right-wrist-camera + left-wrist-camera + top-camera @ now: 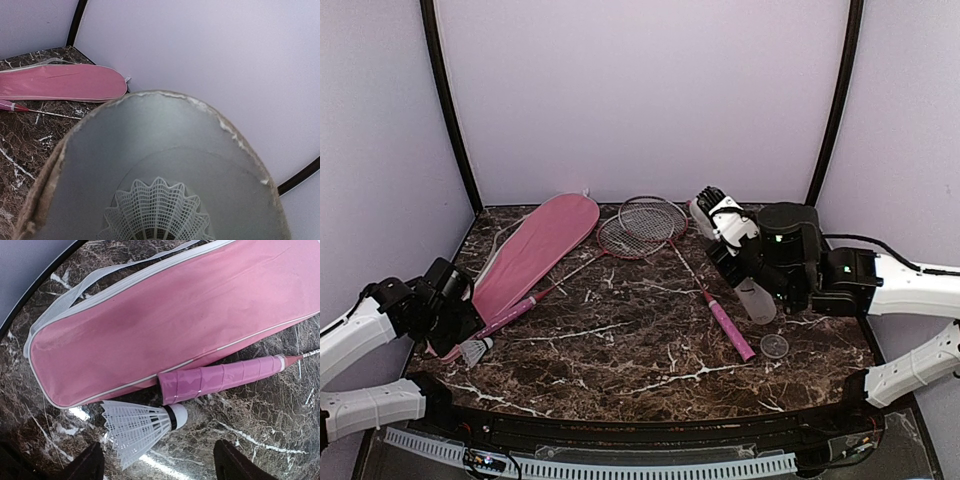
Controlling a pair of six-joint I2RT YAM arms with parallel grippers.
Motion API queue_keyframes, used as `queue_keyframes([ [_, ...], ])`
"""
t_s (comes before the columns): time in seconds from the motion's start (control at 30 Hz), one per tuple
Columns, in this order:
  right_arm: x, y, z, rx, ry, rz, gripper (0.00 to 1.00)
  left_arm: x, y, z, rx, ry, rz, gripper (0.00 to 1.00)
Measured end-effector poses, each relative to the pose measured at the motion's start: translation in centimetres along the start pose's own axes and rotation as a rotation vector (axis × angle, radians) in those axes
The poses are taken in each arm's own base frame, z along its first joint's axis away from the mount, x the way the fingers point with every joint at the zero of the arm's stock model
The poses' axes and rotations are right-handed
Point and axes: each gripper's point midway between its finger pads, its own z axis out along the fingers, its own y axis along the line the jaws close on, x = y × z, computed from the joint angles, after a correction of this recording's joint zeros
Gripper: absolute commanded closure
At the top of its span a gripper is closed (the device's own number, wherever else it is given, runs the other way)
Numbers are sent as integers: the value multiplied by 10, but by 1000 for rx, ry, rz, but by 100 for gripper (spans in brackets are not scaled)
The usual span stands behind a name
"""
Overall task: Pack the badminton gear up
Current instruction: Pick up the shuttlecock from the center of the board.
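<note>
1. We look down on a dark marble table (650, 365), with one robot arm reaching in from each side.
2. The pink bag (535, 250) lies flat on the left, running diagonally from the back wall toward the near left corner.
3. Two red-framed rackets lie just right of the bag, their heads overlapping near the back. The first racket (728, 325) points its pink handle toward the near right. The second racket (220, 379) rests its handle against the bag's lower edge.
4. The left gripper (159, 469) hovers low over the near left corner, its fingers (89, 465) spread apart and gripping nothing.
5. A loose shuttlecock (142, 425) lies on its side just ahead of those fingers, its cork end just beside the butt of the second racket's handle.
6. The right gripper (728, 232) is clamped around the white tube (757, 298), holding it tilted above the table's right side.
7. The right wrist camera looks into the tube's open mouth, where we see the white skirt of a second shuttlecock (155, 212) deep inside.
8. A small round clear disc (774, 346) lies on the table near the first racket's handle end.
</note>
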Motion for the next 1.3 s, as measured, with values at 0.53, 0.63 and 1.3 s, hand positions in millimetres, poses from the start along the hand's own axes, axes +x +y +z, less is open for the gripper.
queue_keyframes([
  [0.53,-1,3,2,-8,-5,-7,59,14,15,15,-52,28,-26,57],
  [0.63,-1,4,3,-9,-5,-7,59,15,14,18,-42,28,-30,63],
  [1.3,-1,4,3,-10,-6,-6,59,8,0,11,35,6,5,100],
])
